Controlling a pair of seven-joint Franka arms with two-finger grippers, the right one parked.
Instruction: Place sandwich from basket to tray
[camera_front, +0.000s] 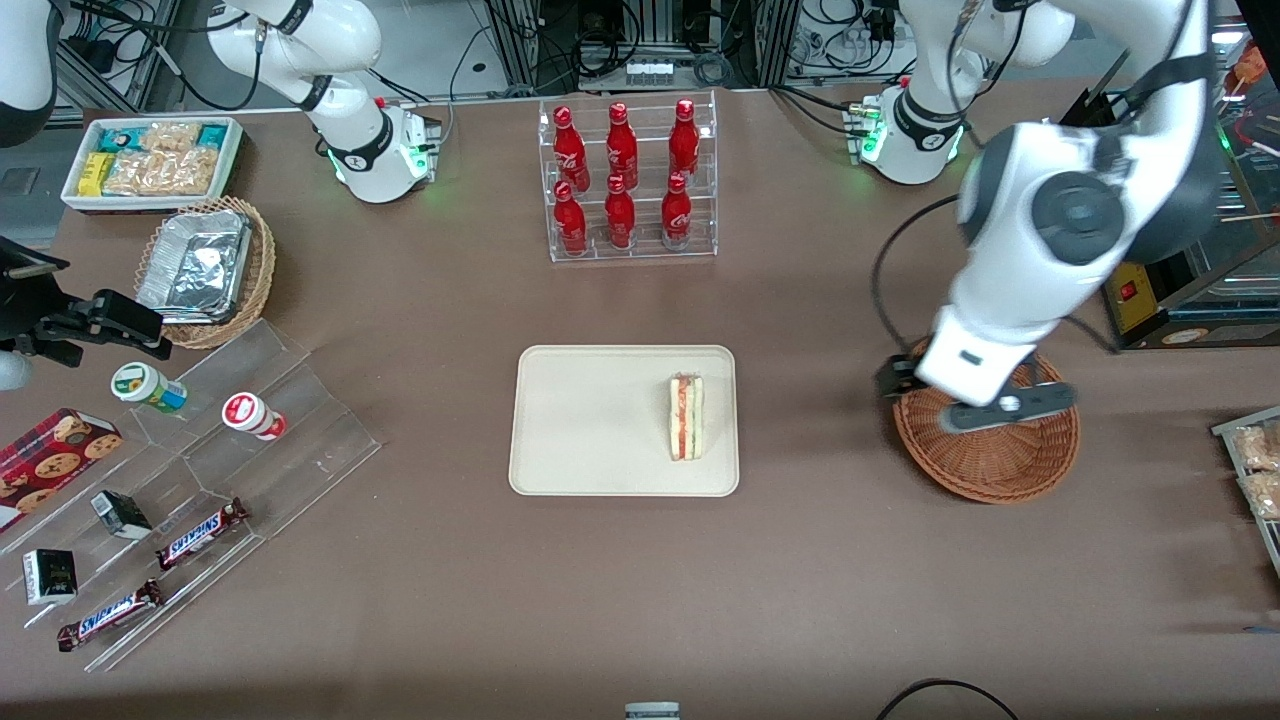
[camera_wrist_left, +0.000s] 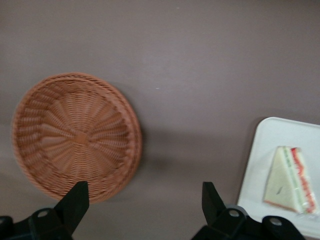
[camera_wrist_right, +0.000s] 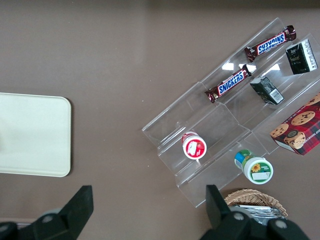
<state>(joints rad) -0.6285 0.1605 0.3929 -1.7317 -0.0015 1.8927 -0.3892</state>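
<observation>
Well, the sandwich (camera_front: 686, 417) lies on the tray (camera_front: 590, 420), close to the tray edge that faces my working arm's end of the table. It stands on edge, with its red and pale stripes showing along one side. Nothing else is on the tray.

The tray sits in the middle of the brown table (camera_front: 640, 580). The round basket (camera_front: 1000, 465) is well apart from it, toward my working arm's end. The basket has nothing in it; I can see its woven bottom in my wrist view.

My gripper (camera_wrist_left: 145, 205) hangs in the air above the basket. My two fingers (camera_wrist_left: 75, 200) are spread wide apart, and they hold nothing. Between them I see bare table and part of the basket, with the basket (camera_wrist_left: 75, 135) by one finger and the tray's corner (camera_wrist_left: 265, 145) with the sandwich (camera_wrist_left: 290, 180) by the other.

Farther from the front camera than the tray stands a clear rack of red bottles (camera_front: 628, 180). Toward the parked arm's end of the table there is a clear stepped stand (camera_front: 200, 480) with candy bars (camera_front: 200, 533), small cups and little boxes on it. A lighter wicker basket with foil pans (camera_front: 205, 265) is near it, and a white bin of snack packets (camera_front: 150, 160) is farther from the camera than that.
</observation>
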